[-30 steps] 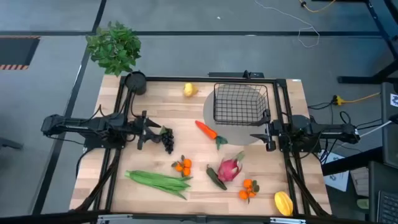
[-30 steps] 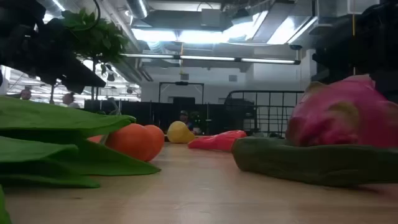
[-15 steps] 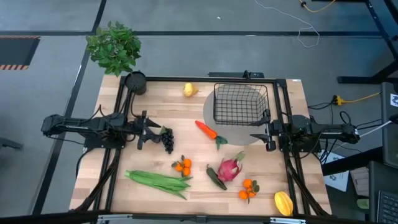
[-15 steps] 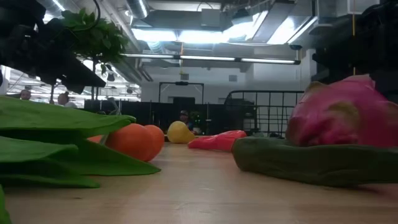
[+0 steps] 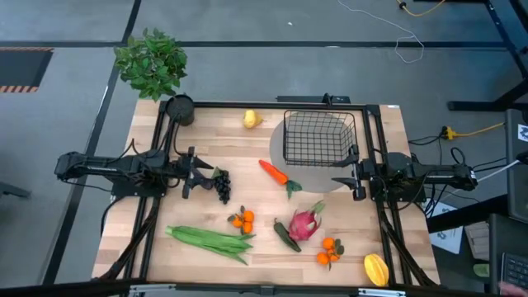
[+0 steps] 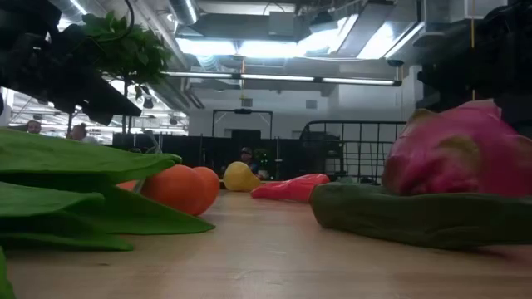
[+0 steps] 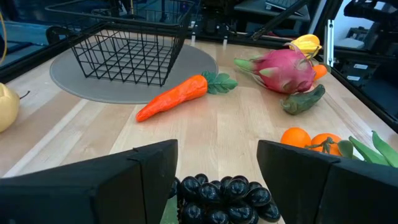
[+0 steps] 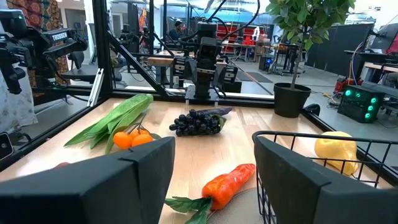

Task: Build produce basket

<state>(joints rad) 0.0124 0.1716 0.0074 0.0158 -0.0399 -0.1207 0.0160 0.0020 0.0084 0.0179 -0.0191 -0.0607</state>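
The black wire basket (image 5: 319, 136) stands on a round grey mat near the table's far right. My left gripper (image 5: 200, 176) is open low over the table's left side; the dark grapes (image 7: 224, 198) lie on the wood just in front of and between its fingers, apart from both. My right gripper (image 5: 343, 181) is open at the mat's near edge, beside the basket, facing the carrot (image 8: 229, 182). On the table lie a yellow pear, a carrot (image 5: 275, 172), a dragon fruit (image 5: 304, 223), green beans (image 5: 210, 239), two orange clusters (image 5: 242, 219) and a starfruit (image 5: 376, 269).
A dark green vegetable (image 5: 286, 235) leans against the dragon fruit. A second orange cluster (image 5: 329, 250) lies near the table's near right. A leafy plant in a small round black pot (image 5: 180, 109) sits at the far left corner. A black frame borders the table.
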